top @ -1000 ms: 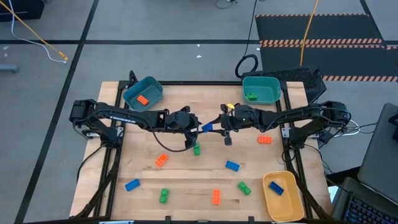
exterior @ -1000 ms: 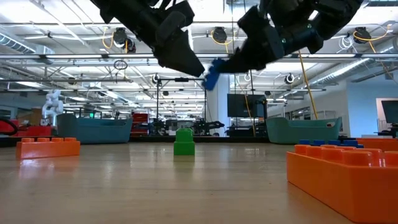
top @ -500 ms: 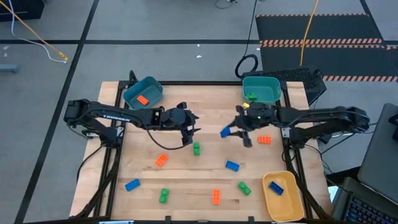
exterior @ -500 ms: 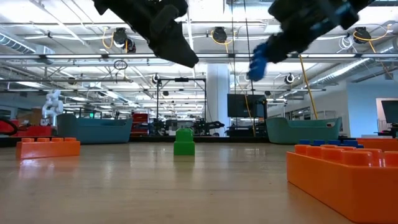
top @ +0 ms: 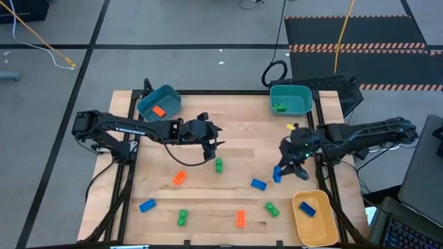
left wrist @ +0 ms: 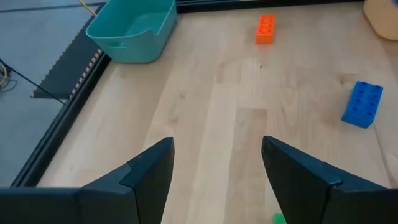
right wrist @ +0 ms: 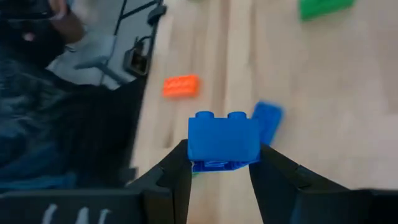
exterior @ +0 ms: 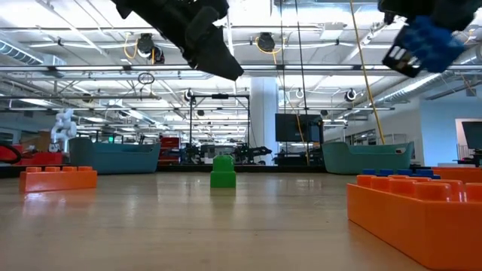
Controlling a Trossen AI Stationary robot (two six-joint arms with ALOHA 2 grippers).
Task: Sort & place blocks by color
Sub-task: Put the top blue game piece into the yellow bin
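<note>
Overhead, bright industrial lights hang above the wooden table [top: 235, 138].

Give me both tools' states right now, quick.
Left tool: open, holding nothing, above the table's middle.
Right tool: closed on a blue block, held off the table near the yellow bin.

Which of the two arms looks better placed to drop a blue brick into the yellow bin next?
The right: its end effector already grips a blue brick near the yellow bin. The left end effector is open and empty.
</note>
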